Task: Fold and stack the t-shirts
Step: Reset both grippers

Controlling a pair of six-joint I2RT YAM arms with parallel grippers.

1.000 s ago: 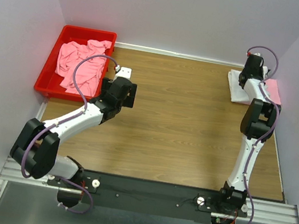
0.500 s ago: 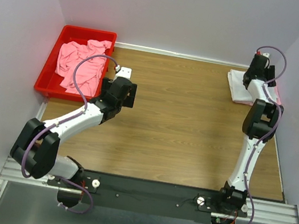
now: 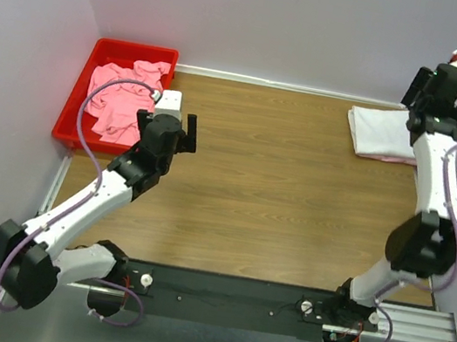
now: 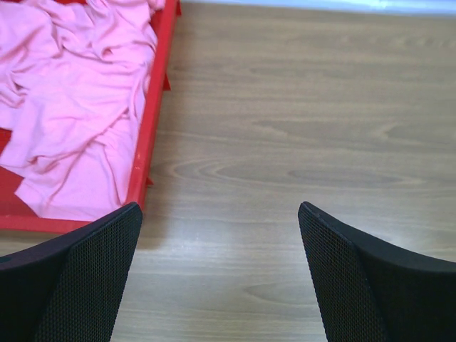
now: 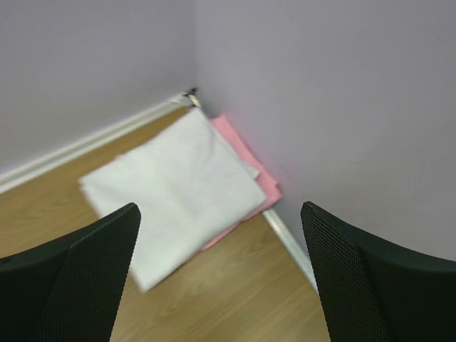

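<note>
Right hand (image 5: 219,208), splayed, over flat, square-folded white t-shirt (image 5: 178,196)

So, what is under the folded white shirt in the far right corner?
A folded pink shirt lies under the white shirt; only its edge along the wall shows. The rest is covered, so whether more lies beneath cannot be told.

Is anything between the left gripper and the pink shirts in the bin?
Only the red bin's side wall: the open left gripper hangs over the table beside it, pink shirts heaped just inside.
</note>
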